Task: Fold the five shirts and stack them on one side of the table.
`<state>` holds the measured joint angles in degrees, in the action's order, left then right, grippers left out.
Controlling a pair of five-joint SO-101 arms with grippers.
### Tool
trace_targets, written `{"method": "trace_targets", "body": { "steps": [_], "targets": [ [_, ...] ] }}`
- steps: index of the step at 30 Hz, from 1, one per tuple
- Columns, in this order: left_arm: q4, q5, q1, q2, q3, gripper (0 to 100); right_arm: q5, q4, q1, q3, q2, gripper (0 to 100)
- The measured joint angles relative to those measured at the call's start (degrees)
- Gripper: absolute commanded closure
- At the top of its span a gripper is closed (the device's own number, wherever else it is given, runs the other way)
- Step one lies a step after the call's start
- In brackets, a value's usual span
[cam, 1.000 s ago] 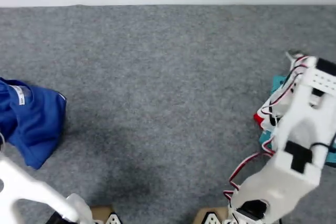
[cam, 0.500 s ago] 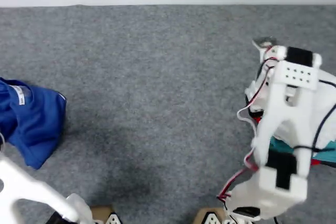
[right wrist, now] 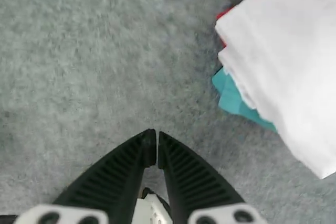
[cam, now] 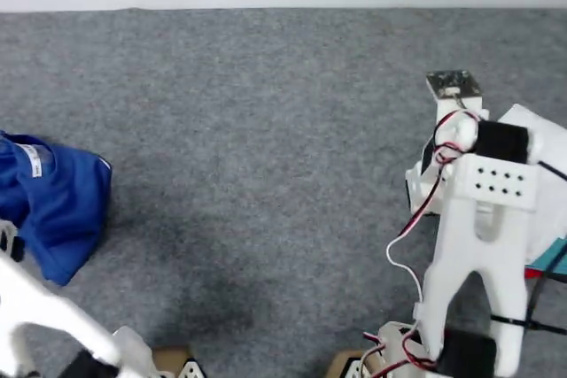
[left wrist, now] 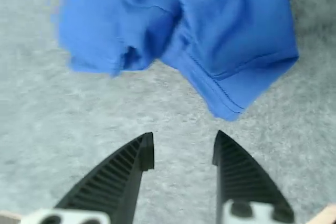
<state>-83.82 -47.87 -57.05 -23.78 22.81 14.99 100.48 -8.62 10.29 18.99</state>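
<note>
Stack of shirts: folded pile at one side edge of the grey table point(cam: 266, 130). A white shirt point(right wrist: 283, 77) lies on top, a teal shirt point(right wrist: 233, 100) sticks out beneath it, and a sliver of a red shirt point(right wrist: 223, 14) shows at the pile's edge.
Blue shirt point(cam: 58, 210): across the table from the stack and well apart from it. It lies loose and rumpled, not folded, with one hemmed corner spread flat on the table.
Right arm point(cam: 478, 219): stands over the table just beside the stack and covers part of it in the high view.
Right gripper point(right wrist: 156, 135): over bare table just beside the stack, near the teal corner. Its two black fingers are pressed together at the tips with nothing between them.
Left arm point(cam: 44, 316): on the side of the table opposite the stack, at the near edge.
Left gripper point(left wrist: 184, 137): far from the stack, over bare table. Its fingers are half open and empty, pointing at the blue shirt's hemmed corner and not touching it.
</note>
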Motion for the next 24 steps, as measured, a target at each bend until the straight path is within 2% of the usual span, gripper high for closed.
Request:
{"method": "trace_targets", "body": {
  "steps": [15, 17, 21, 24],
  "targets": [
    [9.7, -6.0, 1.2, 33.6, 0.5, 80, 0.0, 0.1, 0.0, 2.5, 5.1, 99.0],
    [11.2, -6.0, 2.1, 37.6, 0.4, 84, 0.0, 0.1, 0.0, 2.5, 5.5, 99.0],
    [11.8, -5.1, 4.8, 40.1, -0.7, 100, 0.0, 0.1, 0.0, 2.5, 5.5, 99.0],
    [8.0, -4.4, 8.2, 40.5, -2.5, 100, 0.0, 0.1, 0.0, 2.5, 5.5, 99.0]
  ]
}}
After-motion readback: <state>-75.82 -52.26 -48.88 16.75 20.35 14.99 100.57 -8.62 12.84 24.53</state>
